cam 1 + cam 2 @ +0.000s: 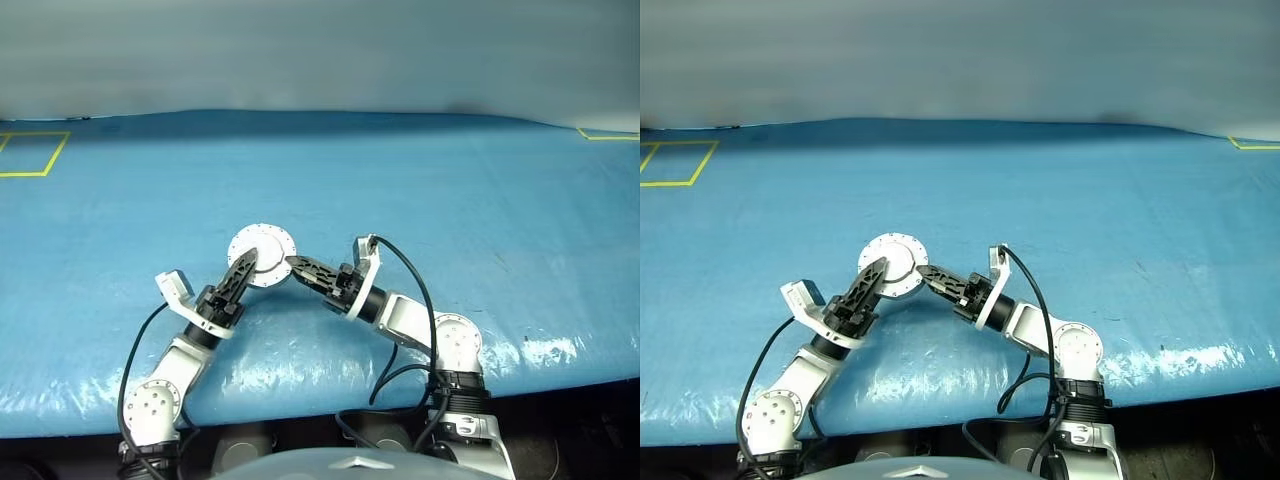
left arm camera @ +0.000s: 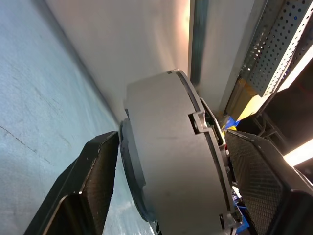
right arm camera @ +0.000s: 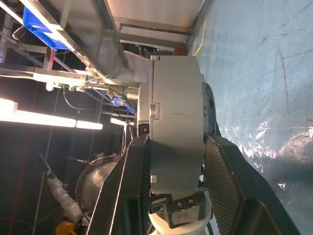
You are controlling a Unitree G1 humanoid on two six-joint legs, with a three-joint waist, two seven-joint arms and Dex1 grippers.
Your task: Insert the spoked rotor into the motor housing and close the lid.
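Observation:
The motor housing (image 3: 176,98) is a round grey-silver casing held up off the blue table (image 1: 450,200), side-on in both wrist views. From the head views I see the lid (image 1: 268,243) as a plain round face with small studs, lying flat against the casing. My right gripper (image 1: 293,264) is shut on the casing's flat faces, with one finger (image 3: 124,186) pressed to each side. My left gripper (image 1: 246,263) straddles the casing from the other side, open, with a gap between the casing and its finger (image 2: 259,181). The spoked rotor is hidden.
Blue sheeting covers the whole table. A yellow tape square (image 1: 30,155) marks the far left and a yellow corner (image 1: 610,133) the far right. The table's front edge (image 1: 300,410) runs just in front of both arms, with black cables (image 1: 405,300) looping by the right arm.

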